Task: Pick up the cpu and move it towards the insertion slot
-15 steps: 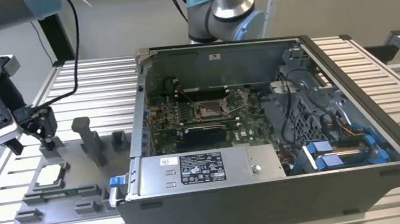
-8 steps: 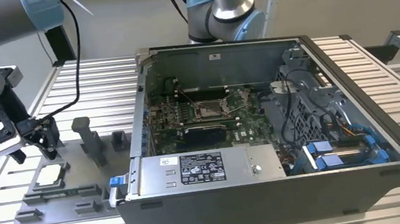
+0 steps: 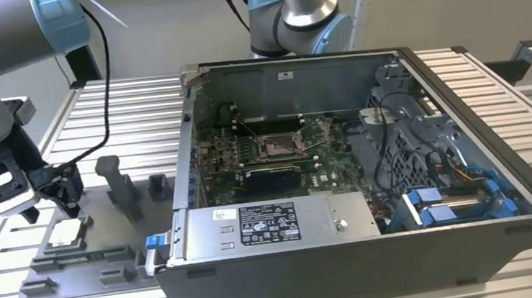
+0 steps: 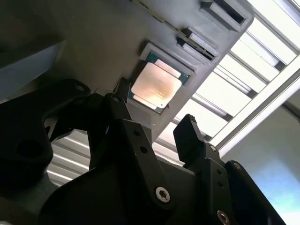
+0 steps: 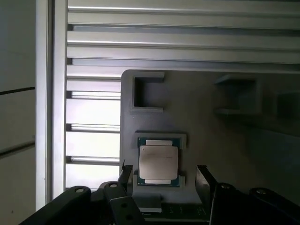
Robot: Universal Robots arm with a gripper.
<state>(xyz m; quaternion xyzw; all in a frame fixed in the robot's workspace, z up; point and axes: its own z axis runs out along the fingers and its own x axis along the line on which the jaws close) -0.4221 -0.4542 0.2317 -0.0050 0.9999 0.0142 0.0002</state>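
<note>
Cpu (image 5: 158,161) rests on grey holder (image 5: 211,140), seemingly untouched, just beneath the spread-open gripper (image 5: 164,173).

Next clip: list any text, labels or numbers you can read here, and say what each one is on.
No text can be quoted.
Label on the silver power supply box: print too small to read.
Small white sticker on the computer case back wall: too small to read.
cpu top face: no legible markings in both wrist views.
</note>
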